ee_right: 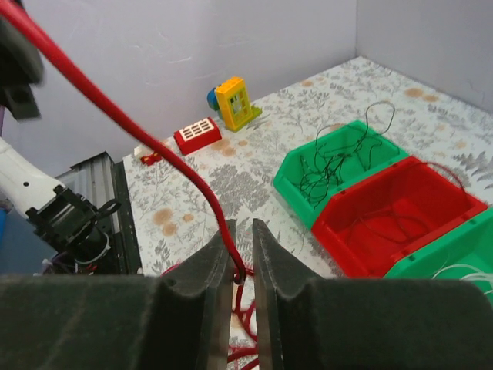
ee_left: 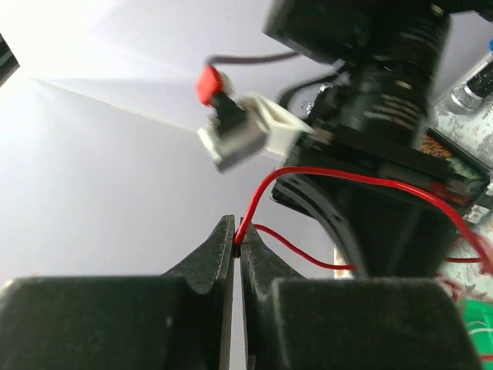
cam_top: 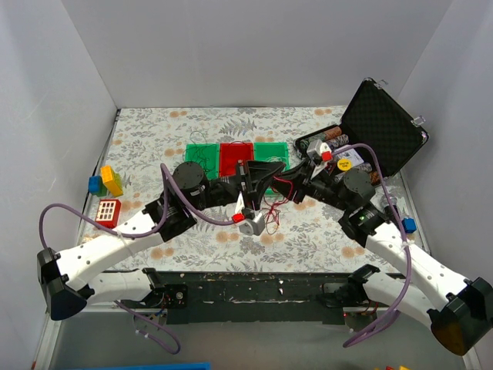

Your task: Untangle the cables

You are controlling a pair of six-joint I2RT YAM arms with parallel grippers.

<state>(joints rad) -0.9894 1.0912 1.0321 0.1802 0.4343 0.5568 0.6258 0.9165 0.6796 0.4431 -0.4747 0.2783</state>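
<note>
A thin red cable (ee_left: 339, 179) runs in the air between my two grippers above the middle of the table. My left gripper (ee_left: 237, 245) is shut on one end of it at the fingertips. My right gripper (ee_right: 242, 266) holds the other end (ee_right: 181, 166) between narrowly parted jaws, the cable lying against the left finger. More red cables (cam_top: 271, 203) hang loose in the air under the grippers and show below the right fingers (ee_right: 254, 343). In the top view the left gripper (cam_top: 269, 176) and the right gripper (cam_top: 296, 187) face each other closely.
Three bins stand behind the grippers: a green one (ee_right: 339, 166) with black wires, a red one (ee_right: 400, 216) with red wires, and a green one (ee_right: 462, 266) with white wires. An open black case (cam_top: 383, 127) is at the back right. Toy blocks (cam_top: 108, 181) and a red brick (cam_top: 108, 210) sit at the left.
</note>
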